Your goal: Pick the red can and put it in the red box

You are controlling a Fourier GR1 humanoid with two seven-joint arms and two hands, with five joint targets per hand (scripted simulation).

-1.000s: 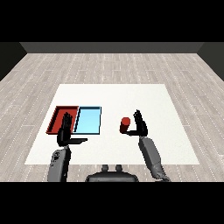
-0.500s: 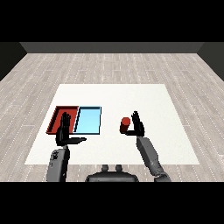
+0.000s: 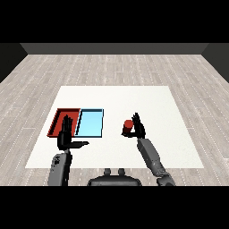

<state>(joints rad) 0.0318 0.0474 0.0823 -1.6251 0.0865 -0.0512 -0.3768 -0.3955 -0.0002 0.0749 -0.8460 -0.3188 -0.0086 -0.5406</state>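
Nearest, the left hand is held upright with fingers straight and thumb out, holding nothing. The red tray lies just beyond it, the light blue tray beyond and to its right. The right hand is seen beside the red can, fingers at its right side; whether they are curled round it cannot be told. The grasping step is judged in hand; next, a lift and a carry leftward past the blue tray are called for.

Two grey segmented forearms, black left hand and right hand.
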